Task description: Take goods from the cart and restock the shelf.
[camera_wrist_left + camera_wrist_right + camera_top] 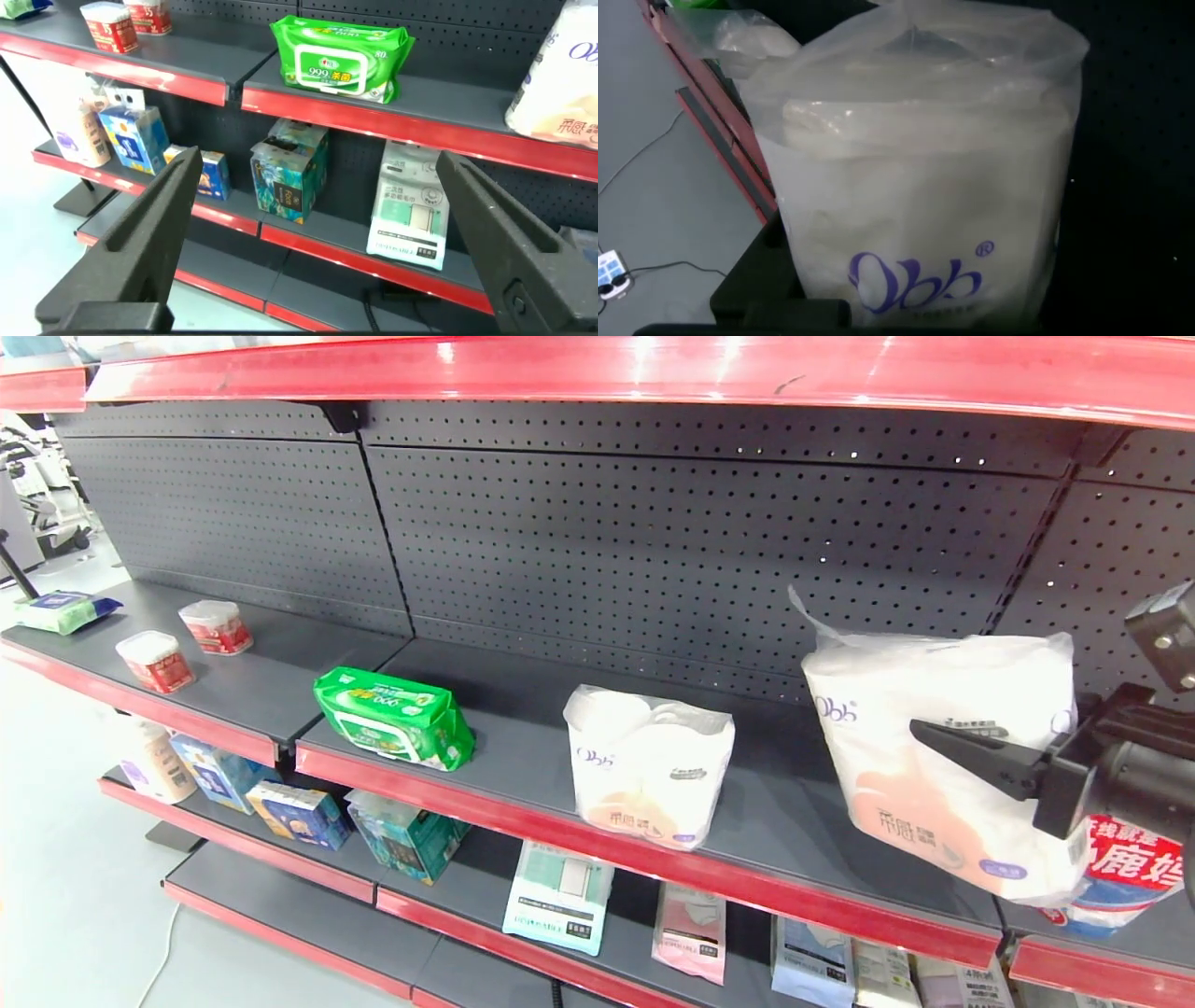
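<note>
Partway through, by the look of things. On the middle shelf [523, 700], only a thin scatter of stock and wide bare stretches between items, so probably plenty left to fill.

In hand: a held pack of toilet rolls [934, 709], tilted, over the right end of that shelf, clamped in the right gripper [943, 742], one black finger [990, 761] lying across its face. Apparently not yet set down and let go.

Already placed, going leftward:
- a standing pack of toilet rolls [649, 765], upright near the front lip
- a green wet-wipes pack [392, 717]
- a front tub [154, 661] and a rear tub [217, 626], near each other
- a blue-green flat pack [65, 611] at the far end

Left gripper [318, 252] spread wide, carrying nothing, held in front of the lower shelves [280, 859].

Hard to make out:
- no telling whether the held pack's bottom edge rests on the shelf or hangs just above it
- far finger of the right gripper hidden behind the pack
- in the right wrist view, the plastic wrap [924, 187] pressed up close, with the grip itself lost in the dark below
- a red-and-white printed pack [1120, 877] mostly covered by the held pack and the arm
- goods on the lower shelves cut off at the edge
- how much stock remains to fetch: not to be judged from here
</note>
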{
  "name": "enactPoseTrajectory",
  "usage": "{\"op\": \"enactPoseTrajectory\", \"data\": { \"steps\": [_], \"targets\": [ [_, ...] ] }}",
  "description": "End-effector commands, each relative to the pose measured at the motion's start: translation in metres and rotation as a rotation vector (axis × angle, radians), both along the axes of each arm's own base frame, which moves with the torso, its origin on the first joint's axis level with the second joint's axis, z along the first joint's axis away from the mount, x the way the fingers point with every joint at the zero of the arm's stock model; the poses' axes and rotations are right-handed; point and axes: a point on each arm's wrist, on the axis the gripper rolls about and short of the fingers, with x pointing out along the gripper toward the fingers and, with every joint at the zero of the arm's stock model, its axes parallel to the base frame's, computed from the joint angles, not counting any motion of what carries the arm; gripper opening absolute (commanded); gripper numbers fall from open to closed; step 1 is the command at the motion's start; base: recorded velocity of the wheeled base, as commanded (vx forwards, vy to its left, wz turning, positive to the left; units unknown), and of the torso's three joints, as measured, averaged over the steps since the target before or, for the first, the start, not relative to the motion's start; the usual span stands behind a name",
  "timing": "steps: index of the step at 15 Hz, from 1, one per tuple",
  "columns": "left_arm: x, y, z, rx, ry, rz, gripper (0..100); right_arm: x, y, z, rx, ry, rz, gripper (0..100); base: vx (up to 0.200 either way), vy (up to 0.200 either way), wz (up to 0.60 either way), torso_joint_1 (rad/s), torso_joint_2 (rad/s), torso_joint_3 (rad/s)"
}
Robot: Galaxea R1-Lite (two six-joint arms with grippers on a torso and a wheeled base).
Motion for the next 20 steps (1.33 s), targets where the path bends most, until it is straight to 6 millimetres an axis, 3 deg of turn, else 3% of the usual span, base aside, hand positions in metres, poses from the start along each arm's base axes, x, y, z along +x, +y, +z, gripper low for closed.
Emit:
{"op": "enactPoseTrajectory", "data": {
  "steps": [1, 10, 18, 20],
  "targets": [
    [0.000, 0.000, 0.000, 0.000, -0.001, 0.003, 100, 0.021, 0.005, -0.014, -0.008, 0.049, 0.003, 0, 0.000, 0.000, 0.00, 0.000, 0.00, 0.000],
    [0.000, 0.000, 0.000, 0.000, -0.001, 0.001, 100, 0.063, 0.014, -0.019, 0.018, 0.015, -0.003, 0, 0.000, 0.000, 0.00, 0.000, 0.00, 0.000],
    [0.000, 0.000, 0.000, 0.000, -0.001, 0.001, 100, 0.115, 0.025, -0.022, 0.028, -0.004, 0.013, 0, 0.000, 0.000, 0.00, 0.000, 0.00, 0.000],
    [0.000, 0.000, 0.000, 0.000, -0.001, 0.001, 100, 0.118, 0.026, -0.025, 0.030, 0.004, 0.039, 0, 0.000, 0.000, 0.00, 0.000, 0.00, 0.000]
  ]
}}
